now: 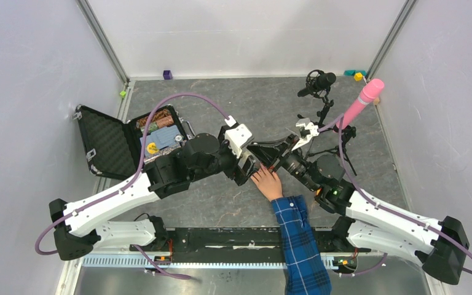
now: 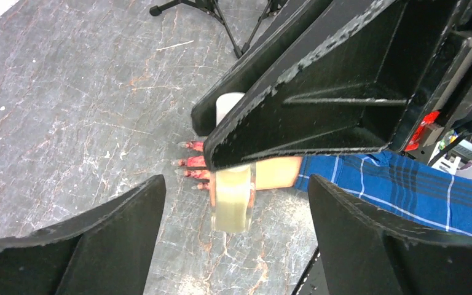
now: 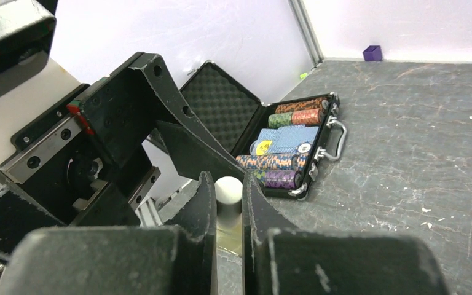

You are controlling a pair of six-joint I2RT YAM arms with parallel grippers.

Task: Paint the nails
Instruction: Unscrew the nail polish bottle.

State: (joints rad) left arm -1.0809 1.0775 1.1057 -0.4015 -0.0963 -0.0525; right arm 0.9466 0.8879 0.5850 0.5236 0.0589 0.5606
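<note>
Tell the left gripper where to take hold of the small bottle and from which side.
Take the glass body. It is the part of the small bottle that sticks out past the right gripper, which is shut on the white cap above it. The left gripper, open, should probably come over the glass body's free end, fingers on opposite sides of it.
</note>
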